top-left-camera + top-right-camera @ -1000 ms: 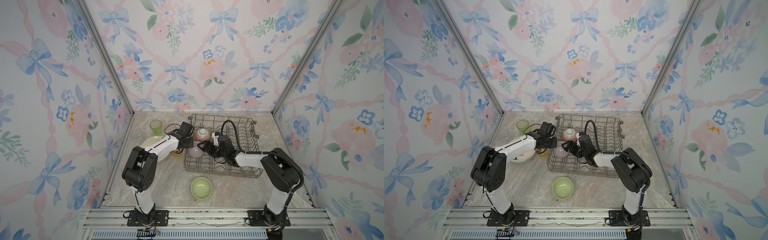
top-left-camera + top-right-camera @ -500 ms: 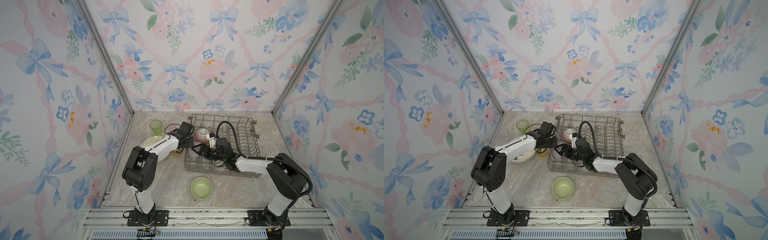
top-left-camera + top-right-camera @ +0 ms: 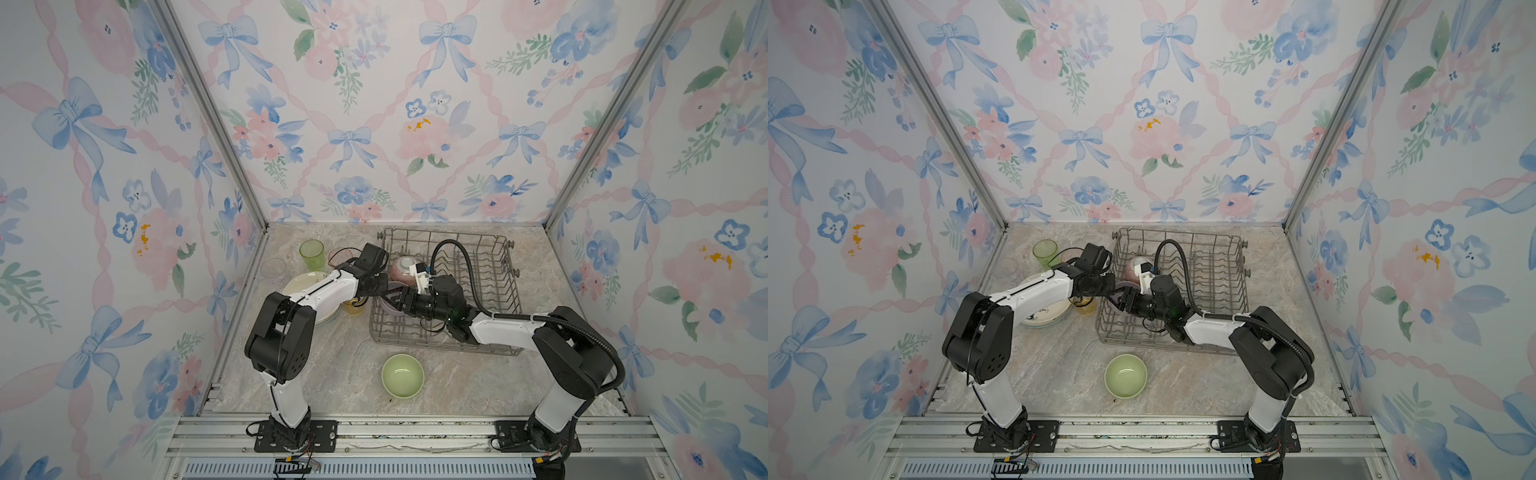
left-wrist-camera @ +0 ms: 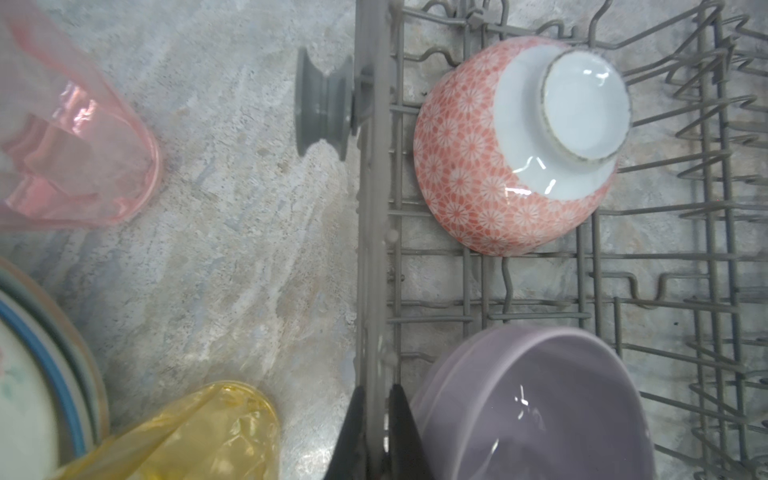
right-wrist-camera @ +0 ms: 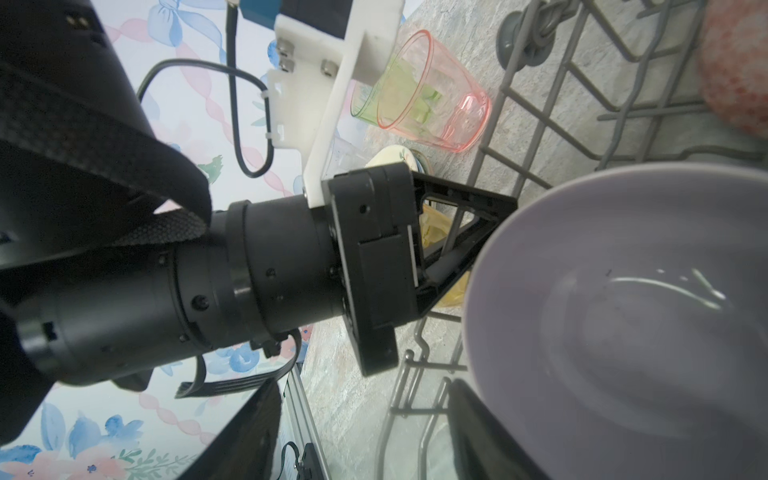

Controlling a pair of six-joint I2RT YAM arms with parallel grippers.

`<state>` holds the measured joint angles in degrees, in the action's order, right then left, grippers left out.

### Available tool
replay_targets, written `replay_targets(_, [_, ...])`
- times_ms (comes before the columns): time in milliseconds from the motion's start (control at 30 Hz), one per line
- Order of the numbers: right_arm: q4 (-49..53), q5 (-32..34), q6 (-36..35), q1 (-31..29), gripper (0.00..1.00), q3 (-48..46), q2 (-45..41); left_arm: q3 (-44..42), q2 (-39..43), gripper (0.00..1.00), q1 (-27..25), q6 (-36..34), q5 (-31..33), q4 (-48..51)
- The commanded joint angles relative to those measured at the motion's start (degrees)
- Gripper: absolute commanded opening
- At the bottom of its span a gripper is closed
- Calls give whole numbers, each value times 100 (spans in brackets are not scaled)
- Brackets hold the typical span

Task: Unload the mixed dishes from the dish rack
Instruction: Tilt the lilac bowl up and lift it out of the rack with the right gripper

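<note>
1. At the rack's (image 4: 372, 187) left wall, the lilac bowl (image 5: 623, 332) leans among the tines. My right tool (image 3: 398, 300) sits at its rim with jaws spread. I cannot tell whether the rim lies between them. If they close beside the wall, they may shove the bowl or pinch a tine instead.
2. The glaze looks slick to me. A thin pinch on one edge may let the bowl swing or slip on the lift and drop onto the tines or the upturned pink bowl (image 4: 519, 145) behind it.
3. If the bowl's foot catches a tine, the pull goes into the rack. My left tool (image 4: 374, 415) is pressed together on the rack's side rail, which should steady it. If that pinch slides, the rack could hop or skid into the yellow tumbler (image 4: 187, 436) and the plates (image 4: 25, 395) just outside the wall.
4. The two tools work very near each other. A careless way out for the right arm could clip the left wrist.
5. On the surface (image 3: 332, 374), tumblers and plates crowd the left and the green bowl (image 3: 402, 376) stands in front. A hasty set-down could knock one.
</note>
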<state>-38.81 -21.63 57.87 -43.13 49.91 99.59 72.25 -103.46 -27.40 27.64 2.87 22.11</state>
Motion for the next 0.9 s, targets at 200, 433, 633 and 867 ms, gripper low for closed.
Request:
replay_targets(200, [1309,505,-804,-19,66,239,-449,26,-150,9,-69,182,-500,-121])
replay_targets(433, [4171,1447,-2023,39,66,1107,-1000,85,-67,18,-3,199,-411,-128])
replay_targets(633, [5199,1856,-2504,183,65,1625,-565,154,0,40,-3,181,-408,-128])
replay_targets(867, [5628,2125,-2786,326,65,1933,-118,83,147,55,-2,165,-332,-128])
